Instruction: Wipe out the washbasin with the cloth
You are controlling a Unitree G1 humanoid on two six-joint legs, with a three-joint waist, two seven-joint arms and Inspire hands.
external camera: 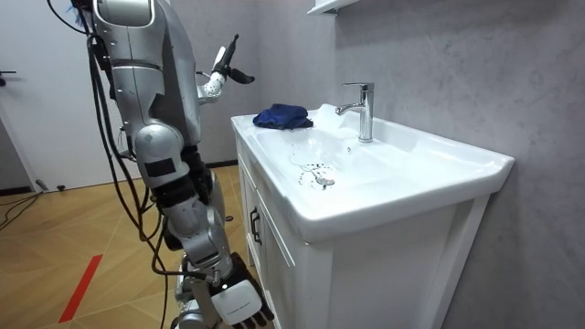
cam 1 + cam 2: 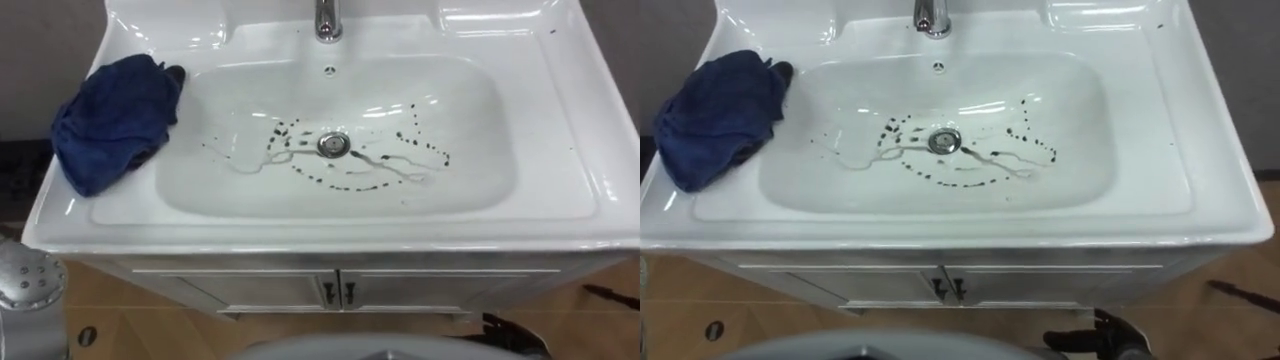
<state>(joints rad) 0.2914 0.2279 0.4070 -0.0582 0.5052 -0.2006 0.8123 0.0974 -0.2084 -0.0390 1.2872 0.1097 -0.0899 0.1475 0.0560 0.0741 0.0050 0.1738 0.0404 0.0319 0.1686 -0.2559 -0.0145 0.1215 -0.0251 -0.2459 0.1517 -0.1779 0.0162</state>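
Cabinet doors (image 2: 335, 290) lie nearest us, below the basin (image 2: 560, 150) flecked with dark stains (image 2: 437, 152). The blue cloth (image 2: 115, 120) sits bunched on its left rim. We judge it soft and light, best pinched at a raised fold. Our left hand (image 1: 224, 78) hovers spread nearby. The right hand (image 1: 239, 303) hangs low, and we cannot tell its state.

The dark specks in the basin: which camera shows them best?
The left eye view: it looks straight down, so the dark specks show spread around the drain with thin streaks between. The right eye view shows nearly the same. The room view catches them sidelong, as one small cluster in the basin.
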